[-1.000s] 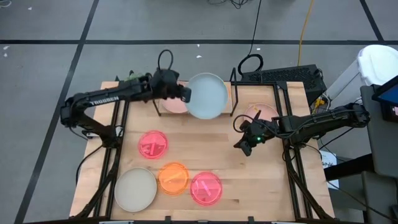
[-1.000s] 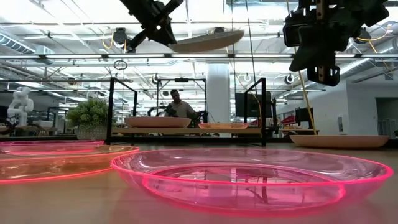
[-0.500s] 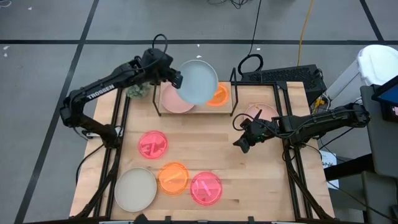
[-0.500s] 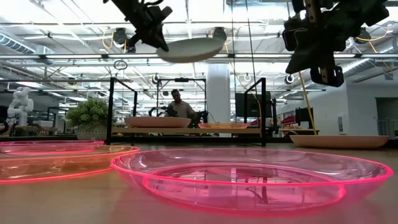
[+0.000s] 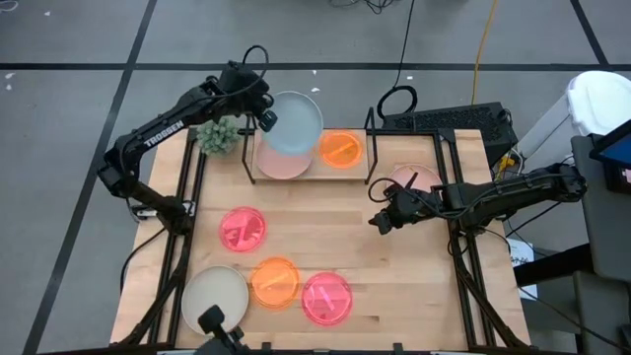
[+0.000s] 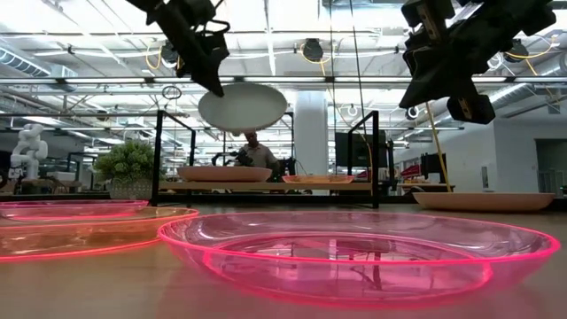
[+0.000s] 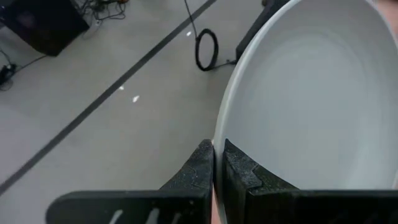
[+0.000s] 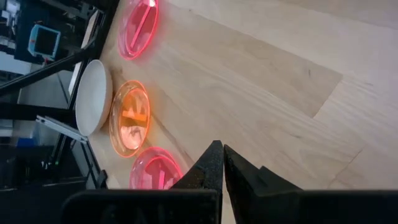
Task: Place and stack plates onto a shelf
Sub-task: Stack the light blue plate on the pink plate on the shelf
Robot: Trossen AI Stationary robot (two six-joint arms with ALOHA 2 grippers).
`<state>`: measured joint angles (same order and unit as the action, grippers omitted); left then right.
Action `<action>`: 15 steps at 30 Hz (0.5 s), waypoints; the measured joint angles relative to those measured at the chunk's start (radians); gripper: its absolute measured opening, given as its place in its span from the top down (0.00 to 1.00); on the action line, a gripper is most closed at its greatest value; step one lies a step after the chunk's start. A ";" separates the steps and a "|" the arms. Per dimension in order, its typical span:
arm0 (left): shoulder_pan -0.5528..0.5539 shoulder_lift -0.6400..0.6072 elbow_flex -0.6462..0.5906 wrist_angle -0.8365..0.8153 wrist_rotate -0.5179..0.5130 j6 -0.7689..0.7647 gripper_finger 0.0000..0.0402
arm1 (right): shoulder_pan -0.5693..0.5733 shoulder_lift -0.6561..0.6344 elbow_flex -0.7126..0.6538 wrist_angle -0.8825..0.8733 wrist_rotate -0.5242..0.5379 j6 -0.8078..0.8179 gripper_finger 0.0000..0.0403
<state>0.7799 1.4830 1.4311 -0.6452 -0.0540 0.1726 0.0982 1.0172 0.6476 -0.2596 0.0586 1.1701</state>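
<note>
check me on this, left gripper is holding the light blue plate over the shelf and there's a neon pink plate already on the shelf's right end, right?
One thing is off: the small plate on the shelf's right end is orange, not neon pink, as the high view shows. The rest holds: the left gripper is shut on the light blue plate above the shelf.

Left gripper (image 6: pixel 211 81) clamps tilted pale plate (image 6: pixel 243 107) above shelf (image 6: pixel 266 186) bearing pink plate (image 6: pixel 224 174); neon pink plate (image 6: pixel 359 251) foreground.
</note>
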 joint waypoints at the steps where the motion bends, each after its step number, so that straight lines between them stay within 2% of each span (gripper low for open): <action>1: 0.004 0.008 0.000 0.002 0.000 0.016 0.97 | 0.000 0.000 0.000 0.000 0.000 0.000 1.00; 15: 0.021 0.139 0.000 -0.039 0.000 0.166 0.97 | 0.000 0.000 0.000 0.000 0.001 0.023 1.00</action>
<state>0.8009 1.6218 1.4308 -0.6841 -0.0541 0.3383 0.0982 1.0172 0.6476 -0.2592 0.0597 1.1927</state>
